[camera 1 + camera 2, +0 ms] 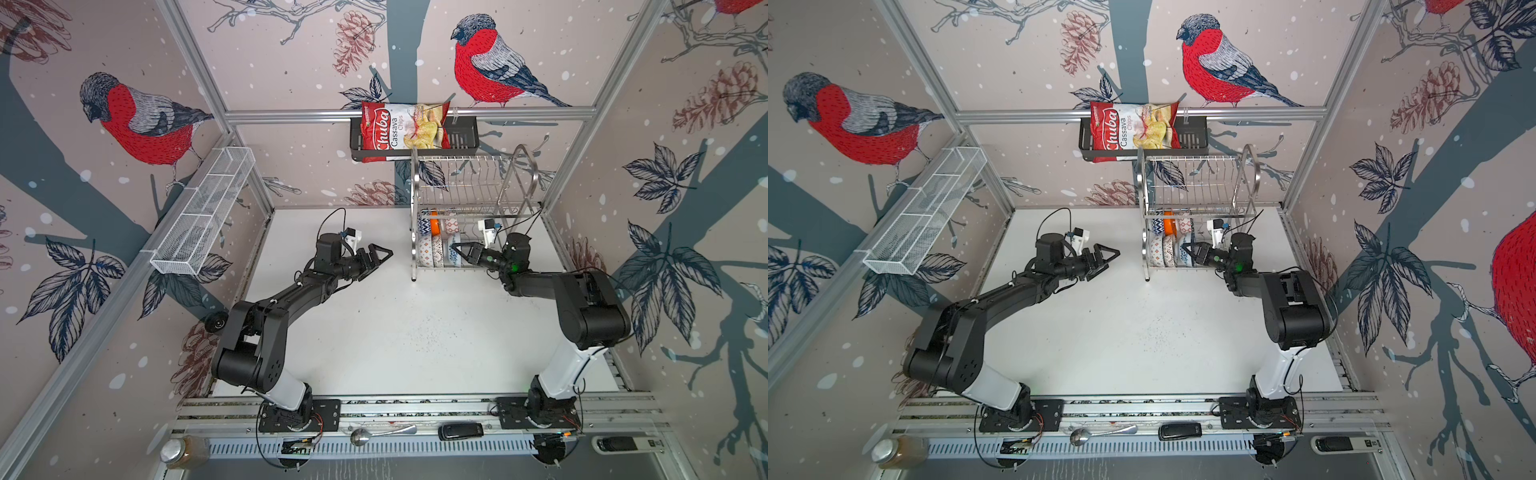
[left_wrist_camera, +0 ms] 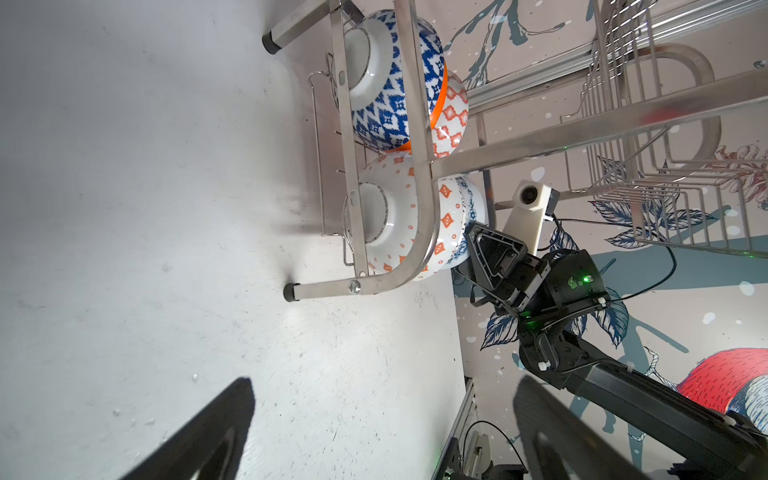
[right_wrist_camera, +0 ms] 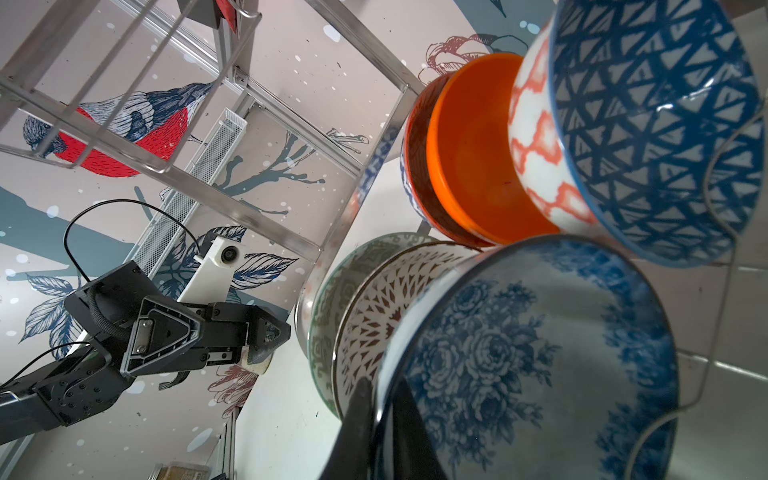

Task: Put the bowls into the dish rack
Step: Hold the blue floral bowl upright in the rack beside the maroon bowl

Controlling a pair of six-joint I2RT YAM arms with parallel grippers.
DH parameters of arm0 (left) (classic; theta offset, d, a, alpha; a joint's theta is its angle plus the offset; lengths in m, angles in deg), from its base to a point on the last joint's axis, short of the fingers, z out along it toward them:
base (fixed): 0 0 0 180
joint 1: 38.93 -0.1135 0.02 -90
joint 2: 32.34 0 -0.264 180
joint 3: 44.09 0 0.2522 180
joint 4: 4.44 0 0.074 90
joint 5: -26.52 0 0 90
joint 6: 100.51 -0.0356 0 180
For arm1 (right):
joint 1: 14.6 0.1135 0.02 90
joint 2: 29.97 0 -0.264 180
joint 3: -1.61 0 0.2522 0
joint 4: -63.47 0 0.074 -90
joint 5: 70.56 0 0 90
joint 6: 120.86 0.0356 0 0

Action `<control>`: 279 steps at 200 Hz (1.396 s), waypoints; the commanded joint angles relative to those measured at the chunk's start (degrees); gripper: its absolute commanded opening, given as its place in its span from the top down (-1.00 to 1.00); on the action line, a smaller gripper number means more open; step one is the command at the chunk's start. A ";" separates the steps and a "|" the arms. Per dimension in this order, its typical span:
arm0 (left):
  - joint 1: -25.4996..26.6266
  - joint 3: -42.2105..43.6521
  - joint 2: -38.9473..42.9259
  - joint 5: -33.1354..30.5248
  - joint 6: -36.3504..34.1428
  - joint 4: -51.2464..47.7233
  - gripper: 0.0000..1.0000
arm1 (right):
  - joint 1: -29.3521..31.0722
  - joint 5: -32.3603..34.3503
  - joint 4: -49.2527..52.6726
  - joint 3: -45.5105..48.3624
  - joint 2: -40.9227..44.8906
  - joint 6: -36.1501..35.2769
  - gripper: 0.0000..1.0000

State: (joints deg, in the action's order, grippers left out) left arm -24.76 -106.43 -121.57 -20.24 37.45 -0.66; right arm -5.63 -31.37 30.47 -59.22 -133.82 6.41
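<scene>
1. Left gripper [image 1: 376, 259], jaws wide apart and empty, hovers over the desk's middle.
2. Dish rack [image 1: 414, 199] stands near the desk's far edge, with the bowls on edge on its lower shelf.
3. Right gripper [image 1: 460, 252] pinches the blue-floral bowl [image 3: 519, 365] by its rim. This looks like the final placement; next, release and back out without nudging neighbours.

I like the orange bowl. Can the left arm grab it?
Probably not easily: the orange bowl sits wedged behind the blue diamond-patterned bowl, and the side frame of the dish rack stands between it and the open left fingers.
</scene>
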 commanded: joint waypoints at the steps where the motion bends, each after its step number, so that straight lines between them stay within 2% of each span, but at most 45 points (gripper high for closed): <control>1: -0.01 -0.47 0.44 -0.26 -0.73 0.98 -0.95 | 0.16 0.77 3.88 -0.23 0.53 -1.93 0.70; 32: 0.01 -0.46 0.38 -0.20 -0.68 1.08 -0.95 | 0.43 1.62 4.05 0.53 1.54 -2.19 0.59; 140: -0.02 -0.42 0.80 -0.25 -0.74 1.00 -0.95 | 0.43 2.81 5.80 1.49 4.93 -2.82 0.49; 279: -0.01 -0.18 1.09 -0.87 -0.99 0.81 -0.95 | 0.26 5.43 8.96 3.58 11.68 -3.47 0.17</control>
State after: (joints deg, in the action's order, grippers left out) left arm -24.76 -106.58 -120.67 -20.87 37.43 -0.75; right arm -5.30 -25.66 39.01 -55.81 -123.90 3.77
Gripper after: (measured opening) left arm 0.977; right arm 0.405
